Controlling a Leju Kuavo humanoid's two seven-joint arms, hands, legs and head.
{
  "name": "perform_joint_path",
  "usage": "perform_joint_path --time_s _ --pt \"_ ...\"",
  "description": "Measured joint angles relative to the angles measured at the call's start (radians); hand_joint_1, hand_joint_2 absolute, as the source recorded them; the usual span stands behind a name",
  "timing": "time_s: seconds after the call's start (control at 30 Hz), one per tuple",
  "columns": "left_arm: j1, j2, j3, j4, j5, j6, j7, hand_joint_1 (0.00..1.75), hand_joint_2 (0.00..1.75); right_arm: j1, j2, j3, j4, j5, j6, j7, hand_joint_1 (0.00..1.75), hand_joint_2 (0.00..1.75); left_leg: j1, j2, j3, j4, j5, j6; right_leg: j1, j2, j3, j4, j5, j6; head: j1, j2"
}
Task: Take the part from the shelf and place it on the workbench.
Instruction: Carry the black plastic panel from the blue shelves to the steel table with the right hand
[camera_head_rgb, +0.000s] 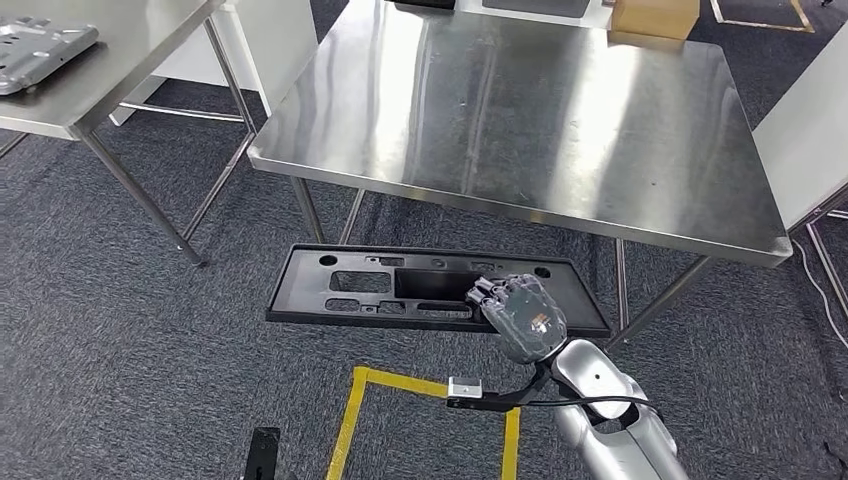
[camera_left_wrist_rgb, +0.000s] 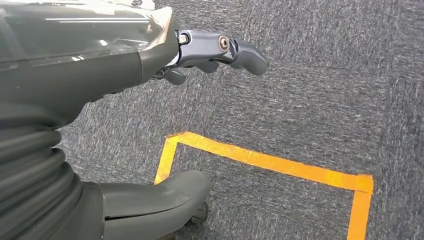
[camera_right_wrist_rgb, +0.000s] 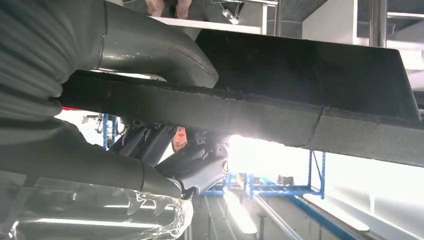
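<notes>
The part (camera_head_rgb: 400, 285) is a long flat black plastic panel with several cut-outs. It hangs level over the carpet, just in front of and below the near edge of the steel workbench (camera_head_rgb: 520, 110). My right hand (camera_head_rgb: 520, 315) grips the panel's near edge, right of its middle. In the right wrist view the thumb (camera_right_wrist_rgb: 150, 50) lies on one face of the panel (camera_right_wrist_rgb: 300, 85) and the fingers (camera_right_wrist_rgb: 195, 167) on the other. My left hand (camera_left_wrist_rgb: 100, 65) hangs over the floor holding nothing, its fingers (camera_left_wrist_rgb: 240, 50) apart from the thumb (camera_left_wrist_rgb: 165, 195).
A second steel table (camera_head_rgb: 120, 50) at the left carries a grey metal part (camera_head_rgb: 40, 40). A cardboard box (camera_head_rgb: 655, 18) sits past the workbench's far edge. A white panel (camera_head_rgb: 810, 120) stands at the right. Yellow tape (camera_head_rgb: 350, 420) marks the carpet below me.
</notes>
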Motion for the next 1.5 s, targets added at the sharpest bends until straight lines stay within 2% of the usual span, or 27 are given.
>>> perform_joint_path --time_s 0.03,0.1,0.17,0.2,0.23,0.3,0.37,0.43,0.47,0.5,0.53,0.6,0.63,0.67,0.73,0.8,0.87,1.0,1.03,1.07,1.13,1.2,1.23,1.27,1.33,1.4,1.5 --pt "0.001 0.0 0.0 0.0 0.001 0.0 0.0 0.0 1.75 0.0 -0.001 0.001 0.002 0.0 0.0 0.0 1.73 1.75 -0.001 -0.003 0.012 0.0 -0.009 -0.001 0.0 0.0 0.009 -0.05 0.027 0.008 0.0 0.0" --pt "0.001 0.0 0.0 0.0 0.001 0.0 0.0 0.0 1.75 -0.001 -0.004 0.002 0.005 -0.001 0.0 0.0 1.73 1.75 -0.003 -0.006 0.035 0.001 -0.028 -0.006 0.001 -0.002 0.051 -0.192 0.117 0.017 0.002 0.0" --pt "0.001 0.0 0.0 0.0 0.0 0.0 -0.001 0.0 1.75 -0.005 -0.006 0.005 0.008 -0.006 0.0 0.0 1.73 1.75 -0.006 -0.006 0.046 0.003 -0.044 -0.015 0.006 -0.004 0.08 -0.272 0.172 -0.002 0.002 0.0" --pt "0.0 0.0 0.0 0.0 -0.001 0.001 -0.001 0.0 1.75 -0.007 -0.008 0.006 0.01 -0.009 -0.001 0.0 1.73 1.75 -0.007 -0.006 0.048 0.008 -0.047 -0.019 0.008 -0.004 0.084 -0.279 0.178 -0.016 0.002 0.0" --pt "0.0 0.0 0.0 0.0 -0.001 0.001 -0.001 0.0 1.75 -0.009 -0.009 0.007 0.01 -0.011 -0.001 0.0 1.73 1.75 -0.007 -0.006 0.045 0.013 -0.048 -0.022 0.006 -0.003 0.09 -0.281 0.177 -0.026 0.001 0.0" --pt "0.0 -0.001 0.0 0.0 -0.002 0.001 -0.001 0.0 1.75 -0.012 -0.011 0.008 0.011 -0.013 -0.001 -0.001 1.73 1.75 -0.005 -0.003 0.023 0.057 -0.049 -0.03 0.0 -0.001 0.101 -0.284 0.175 -0.038 -0.002 0.0" --pt "0.0 -0.002 0.0 0.0 -0.003 0.001 -0.001 0.0 1.75 -0.016 -0.012 0.008 0.011 -0.014 -0.002 -0.001 1.73 1.75 0.003 0.0 -0.041 0.161 -0.071 -0.045 -0.004 -0.001 0.115 -0.287 0.167 -0.048 -0.004 0.0" --pt "0.001 -0.001 0.0 0.0 -0.004 0.001 0.0 0.0 1.75 -0.019 -0.012 0.009 0.012 -0.014 -0.002 -0.001 1.73 1.75 0.013 0.004 -0.123 0.278 -0.121 -0.06 -0.004 -0.001 0.126 -0.286 0.157 -0.054 -0.005 0.0" --pt "0.003 -0.001 0.0 0.0 -0.004 0.001 -0.001 0.0 1.75 -0.019 -0.012 0.01 0.014 -0.014 -0.002 -0.001 1.73 1.75 0.017 0.005 -0.154 0.307 -0.137 -0.065 -0.005 -0.001 0.131 -0.286 0.151 -0.054 -0.005 0.0" --pt "0.003 0.0 0.0 0.0 -0.003 0.001 -0.001 0.0 1.75 -0.019 -0.012 0.011 0.017 -0.013 -0.002 -0.001 1.73 1.75 0.021 0.007 -0.168 0.303 -0.131 -0.069 -0.005 -0.001 0.138 -0.286 0.145 -0.053 -0.005 0.0" --pt "0.004 0.0 0.0 0.0 -0.002 0.001 -0.002 0.0 1.75 -0.02 -0.012 0.012 0.02 -0.011 -0.002 0.0 1.73 1.75 0.025 0.009 -0.163 0.263 -0.1 -0.07 -0.006 0.0 0.146 -0.286 0.139 -0.05 -0.005 0.0" --pt "0.004 0.002 0.0 0.0 0.0 0.001 -0.003 0.0 1.75 -0.026 -0.012 0.016 0.026 -0.007 -0.004 0.004 1.73 1.75 0.028 0.011 -0.114 0.126 -0.009 -0.068 -0.007 0.0 0.163 -0.286 0.126 -0.043 -0.005 0.0" --pt "0.003 0.002 0.0 0.0 0.0 0.001 -0.004 0.0 1.75 -0.03 -0.012 0.018 0.029 -0.005 -0.005 0.006 1.73 1.75 0.027 0.012 -0.091 0.07 0.014 -0.064 -0.006 0.0 0.169 -0.287 0.121 -0.037 -0.004 0.0" --pt "0.003 0.002 0.0 0.0 0.001 0.001 -0.004 0.0 1.75 -0.034 -0.012 0.019 0.031 -0.003 -0.006 0.007 1.73 1.75 0.023 0.012 -0.076 0.036 0.021 -0.058 -0.006 0.001 0.172 -0.29 0.116 -0.031 -0.004 0.0" --pt "0.003 0.002 0.0 0.0 0.002 0.001 -0.005 0.0 1.75 -0.04 -0.012 0.022 0.034 -0.002 -0.007 0.008 1.73 1.75 0.016 0.011 -0.067 0.017 0.011 -0.042 -0.002 0.001 0.181 -0.29 0.115 -0.015 -0.004 0.0" --pt "0.005 0.003 0.001 0.0 0.002 0.001 -0.006 0.0 1.75 -0.042 -0.011 0.025 0.037 -0.002 -0.007 0.009 1.73 1.75 0.014 0.009 -0.045 0.008 0.02 -0.025 0.0 0.0 0.19 -0.281 0.114 0.0 -0.004 0.0" --pt "0.004 0.002 0.001 0.0 0.002 0.001 -0.006 0.0 1.75 -0.046 -0.012 0.027 0.039 -0.002 -0.007 0.009 1.73 1.75 0.014 0.008 -0.019 0.002 0.023 -0.012 0.0 0.0 0.168 -0.229 0.092 0.003 0.001 0.0" --pt "0.005 0.003 0.001 0.0 0.002 0.001 -0.007 0.0 1.75 -0.049 -0.012 0.032 0.045 -0.002 -0.008 0.011 1.73 1.75 0.004 0.005 -0.008 0.0 0.009 0.0 0.0 -0.001 0.008 0.006 0.016 -0.005 0.006 0.0" --pt "0.006 0.002 0.001 0.0 0.002 0.001 -0.007 0.0 1.75 -0.047 -0.013 0.033 0.047 -0.002 -0.008 0.011 1.73 1.75 0.0 0.003 -0.003 0.001 0.003 0.001 0.0 -0.001 -0.01 0.011 0.012 -0.002 0.007 0.0" --pt "0.007 0.002 0.001 0.0 0.002 0.001 -0.007 0.0 1.75 -0.047 -0.014 0.034 0.049 -0.002 -0.008 0.012 1.73 1.75 -0.003 0.0 0.005 0.001 -0.003 0.002 0.001 -0.001 -0.01 -0.019 0.025 0.002 0.007 0.0" --pt "0.009 0.002 0.002 0.0 0.002 0.001 -0.007 0.0 1.75 -0.047 -0.015 0.035 0.05 -0.002 -0.008 0.012 1.73 1.75 -0.008 -0.002 0.026 0.001 -0.02 0.0 0.004 -0.001 0.038 -0.162 0.103 0.012 0.007 0.0" --pt "0.009 0.002 0.002 0.0 0.002 0.001 -0.007 0.0 1.75 -0.048 -0.015 0.036 0.052 -0.002 -0.008 0.013 1.73 1.75 -0.01 -0.003 0.043 0.0 -0.036 -0.007 0.013 -0.002 0.079 -0.269 0.164 -0.001 0.007 0.0" --pt "0.009 0.002 0.002 0.0 0.002 0.001 -0.007 0.0 1.75 -0.048 -0.014 0.037 0.053 -0.002 -0.008 0.013 1.73 1.75 -0.011 -0.003 0.047 -0.001 -0.042 -0.012 0.017 -0.003 0.089 -0.289 0.178 -0.014 0.006 0.0" --pt "0.009 0.002 0.002 0.0 0.002 0.001 -0.007 0.0 1.75 -0.049 -0.014 0.038 0.054 0.0 -0.008 0.014 1.73 1.75 -0.011 -0.003 0.05 0.003 -0.045 -0.016 0.019 -0.003 0.092 -0.29 0.176 -0.026 0.005 0.0" --pt "0.009 0.002 0.002 0.0 0.003 0.001 -0.007 0.0 1.75 -0.049 -0.014 0.039 0.054 0.006 -0.01 0.019 1.73 1.75 -0.01 -0.001 0.046 0.019 -0.05 -0.024 0.013 -0.001 0.107 -0.295 0.178 -0.039 0.004 0.0" --pt "0.009 0.002 0.003 0.0 0.005 0.002 -0.007 0.0 1.75 -0.051 -0.013 0.039 0.055 0.016 -0.014 0.03 1.73 1.75 -0.006 0.002 0.008 0.09 -0.063 -0.036 0.004 0.0 0.122 -0.298 0.171 -0.049 0.001 0.0" --pt "0.011 0.003 0.007 0.0 0.012 0.002 -0.008 0.0 1.75 -0.053 -0.008 0.04 0.058 0.052 -0.039 0.07 1.73 1.75 0.009 0.006 -0.112 0.265 -0.129 -0.06 0.003 0.0 0.137 -0.298 0.156 -0.059 -0.002 0.0"
